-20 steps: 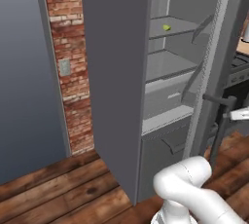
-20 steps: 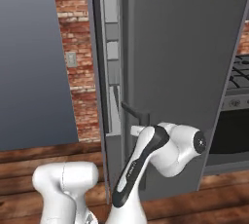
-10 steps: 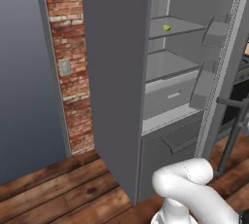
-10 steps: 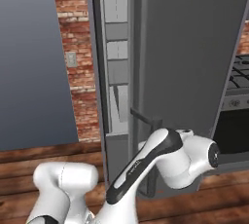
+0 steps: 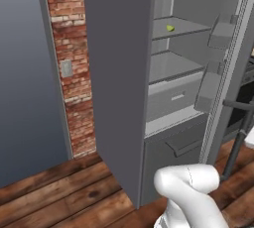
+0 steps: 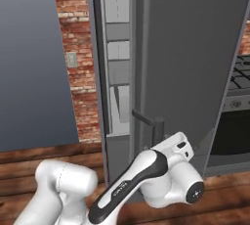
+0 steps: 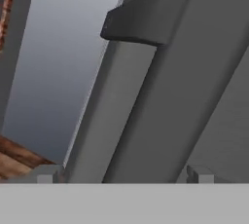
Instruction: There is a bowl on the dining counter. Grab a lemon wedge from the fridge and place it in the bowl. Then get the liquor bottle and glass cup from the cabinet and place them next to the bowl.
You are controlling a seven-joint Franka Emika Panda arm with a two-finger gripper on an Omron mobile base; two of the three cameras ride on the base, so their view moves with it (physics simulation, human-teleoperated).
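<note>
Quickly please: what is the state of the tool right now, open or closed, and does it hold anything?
Tool: open, holding nothing; its fingertips stand apart on either side of the fridge handle.

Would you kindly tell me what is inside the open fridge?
Inside the fridge, a lemon wedge sits on an upper shelf; below are another shelf and a closed drawer, whose contents are hidden.
</note>
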